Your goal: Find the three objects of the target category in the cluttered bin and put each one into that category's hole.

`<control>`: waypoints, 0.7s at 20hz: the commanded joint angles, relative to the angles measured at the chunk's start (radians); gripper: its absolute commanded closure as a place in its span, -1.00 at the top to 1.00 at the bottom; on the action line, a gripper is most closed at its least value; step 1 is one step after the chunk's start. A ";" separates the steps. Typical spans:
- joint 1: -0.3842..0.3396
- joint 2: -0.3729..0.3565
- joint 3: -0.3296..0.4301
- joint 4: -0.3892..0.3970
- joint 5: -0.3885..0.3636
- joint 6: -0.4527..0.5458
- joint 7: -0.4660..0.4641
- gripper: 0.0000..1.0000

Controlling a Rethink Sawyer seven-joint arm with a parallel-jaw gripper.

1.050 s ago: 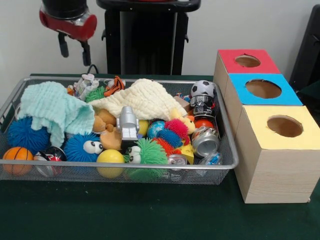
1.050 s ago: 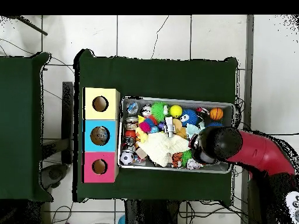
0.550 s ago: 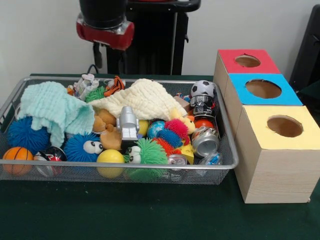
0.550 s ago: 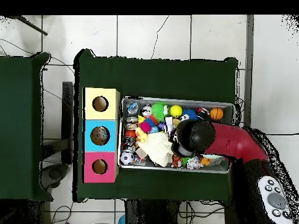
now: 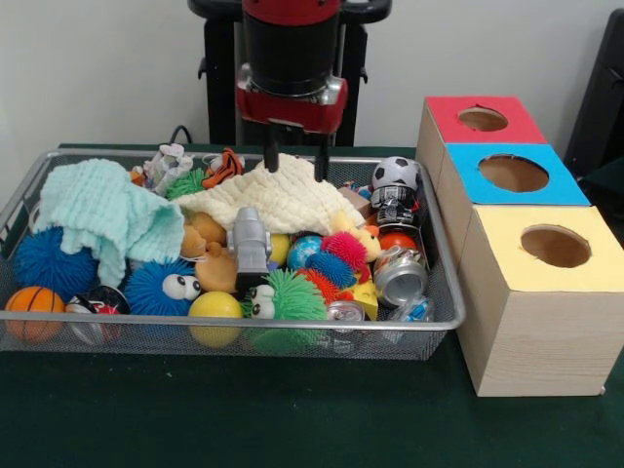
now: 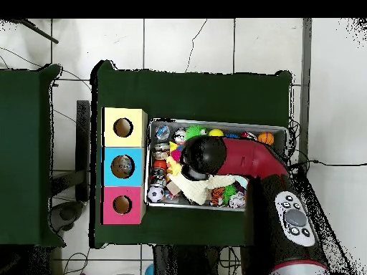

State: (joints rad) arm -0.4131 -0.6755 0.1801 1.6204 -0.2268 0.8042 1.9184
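Note:
My gripper (image 5: pixel 297 166) hangs open over the back middle of the wire bin (image 5: pixel 117 319), its fingertips just above the cream cloth (image 5: pixel 278 195), with nothing between them. The bin holds a soccer ball (image 5: pixel 395 174), a basketball (image 5: pixel 31 304), a yellow ball (image 5: pixel 214 310), crushed cans (image 5: pixel 398 275), a silver robot toy (image 5: pixel 251 244), fuzzy toys and plush animals. Right of the bin stand the red box (image 5: pixel 483 119), blue box (image 5: pixel 514 174) and yellow box (image 5: pixel 554 246), each with a round hole. In the overhead view the arm's wrist (image 6: pixel 203 154) hides the gripper and the bin's middle.
A mint cloth (image 5: pixel 97 210) covers the bin's left part in the front view. A blue fuzzy toy with eyes (image 5: pixel 161 288) and a green one (image 5: pixel 288 297) lie at the front rim. Seen from overhead, the boxes (image 6: pixel 122 167) line the bin's left side.
The arm has swung across the bin toward the boxes and come down; the gripper now hangs just above the cream cloth. Nothing in the bin has moved.

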 commanded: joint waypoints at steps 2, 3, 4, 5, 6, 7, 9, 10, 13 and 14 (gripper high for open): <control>0.062 0.100 0.012 -0.199 0.086 0.072 0.190 1.00; 0.071 0.115 0.012 -0.225 0.096 0.080 0.193 1.00; 0.078 0.131 0.011 -0.252 0.106 0.095 0.193 1.00; 0.084 0.146 0.010 -0.279 0.116 0.109 0.193 1.00; 0.089 0.157 0.007 -0.306 0.121 0.128 0.190 1.00; 0.099 0.170 0.000 -0.339 0.125 0.147 0.189 1.00; 0.112 0.204 -0.006 -0.412 0.128 0.185 0.180 1.00; 0.120 0.228 -0.007 -0.451 0.130 0.201 0.178 1.00; 0.147 0.290 -0.016 -0.553 0.135 0.220 0.187 1.00; 0.160 0.303 -0.024 -0.578 0.134 0.221 0.198 1.00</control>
State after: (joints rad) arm -0.2839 -0.5141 0.1634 1.2827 -0.1234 0.8980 1.9186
